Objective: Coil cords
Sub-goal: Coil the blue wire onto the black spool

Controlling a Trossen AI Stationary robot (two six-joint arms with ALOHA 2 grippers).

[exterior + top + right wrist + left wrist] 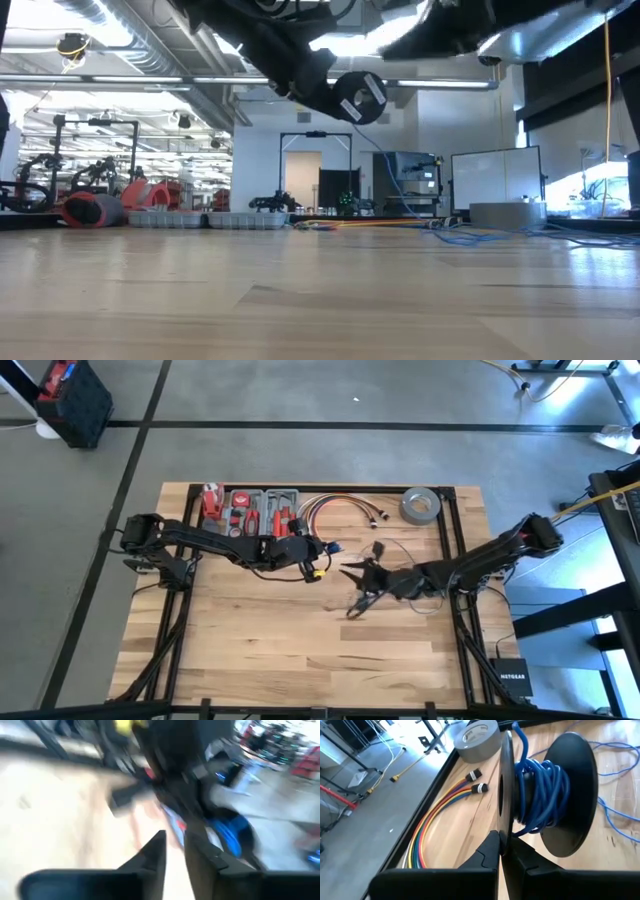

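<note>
Blue wire [540,795] wound on a black spool [570,795], held above mid-table; loose loops trail over the wood. Left gripper [502,851] pinches one spool flange. Right gripper [350,574] sits just beside it; its fingers are slightly open. Grey tape roll [477,740] shows faint, unreadable print.

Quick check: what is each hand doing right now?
Left hand: closed on the rim of the black spool of blue wire.
Right hand: slightly open, beside the spool; whether its fingers are moving cannot be told.
</note>
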